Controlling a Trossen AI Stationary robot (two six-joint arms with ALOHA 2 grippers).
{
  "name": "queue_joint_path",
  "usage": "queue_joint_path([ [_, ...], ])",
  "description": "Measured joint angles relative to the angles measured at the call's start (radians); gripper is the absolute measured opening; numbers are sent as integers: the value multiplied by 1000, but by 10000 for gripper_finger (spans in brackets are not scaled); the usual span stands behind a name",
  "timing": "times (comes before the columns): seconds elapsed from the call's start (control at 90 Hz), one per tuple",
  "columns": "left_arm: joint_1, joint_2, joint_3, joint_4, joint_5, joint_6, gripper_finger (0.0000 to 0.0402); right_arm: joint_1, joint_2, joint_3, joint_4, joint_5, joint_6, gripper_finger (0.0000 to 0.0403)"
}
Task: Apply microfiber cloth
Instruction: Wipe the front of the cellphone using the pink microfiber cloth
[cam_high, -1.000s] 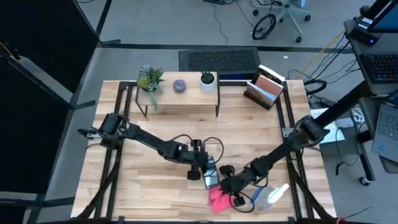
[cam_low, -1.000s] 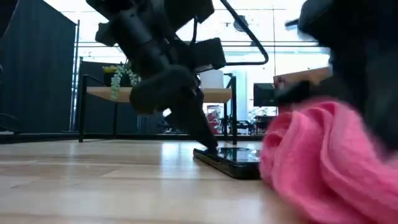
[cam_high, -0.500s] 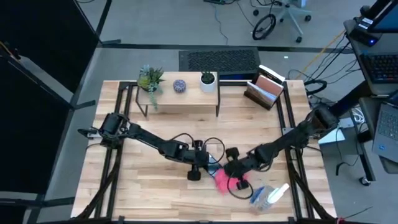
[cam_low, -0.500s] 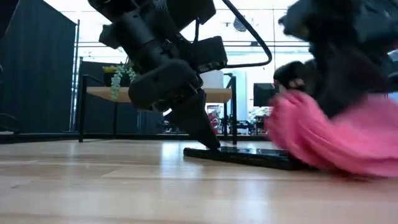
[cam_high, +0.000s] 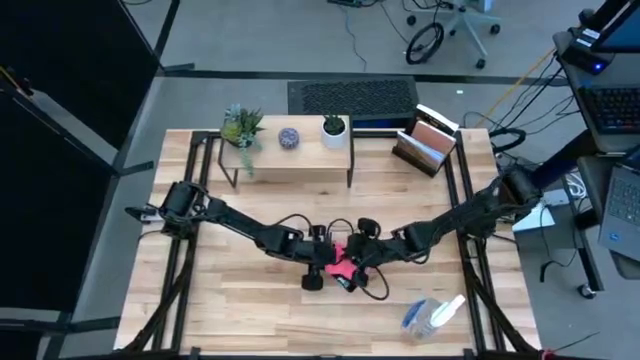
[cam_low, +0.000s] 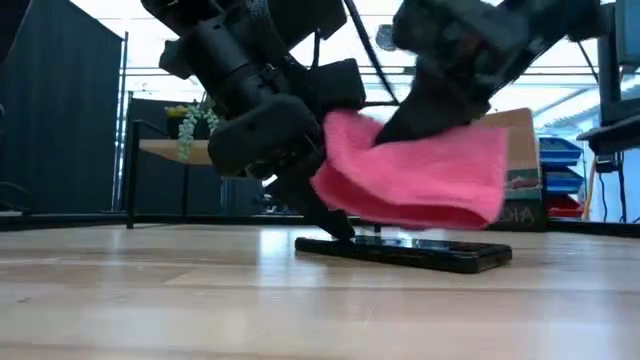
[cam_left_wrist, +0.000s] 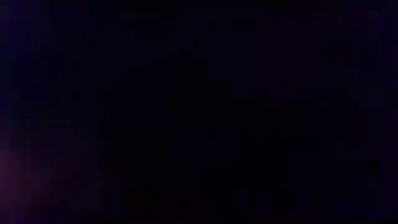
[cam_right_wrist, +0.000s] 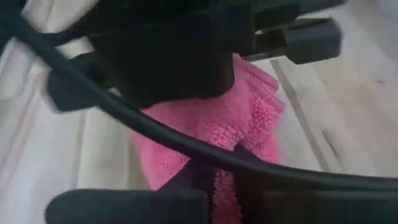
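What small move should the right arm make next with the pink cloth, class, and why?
Probably lower it. The right gripper holds the microfiber cloth just above the smartphone, apparently not touching, while the left gripper pins the phone's end to the table.

Looks straight down on the whole wooden table (cam_high: 250, 300) from above. Sits at table-top height, facing level across it toward the shelf (cam_low: 170, 150), close to the phone (cam_low: 410, 252). Right wrist: pressed near the pink cloth (cam_right_wrist: 211, 134), shared with both. Left wrist: dark.
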Motion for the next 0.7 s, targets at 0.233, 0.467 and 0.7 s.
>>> queue_joint_path([
  [0.233,0,0,-1,-7,0,1,0,-1,171,4,145,-5,135,17],
  [0.467,0,0,1,-17,8,3,0,75,187,6,59,-58,185,18],
  [0.7,4,0,1,-28,6,1,0,156,177,7,-28,-64,209,18],
])
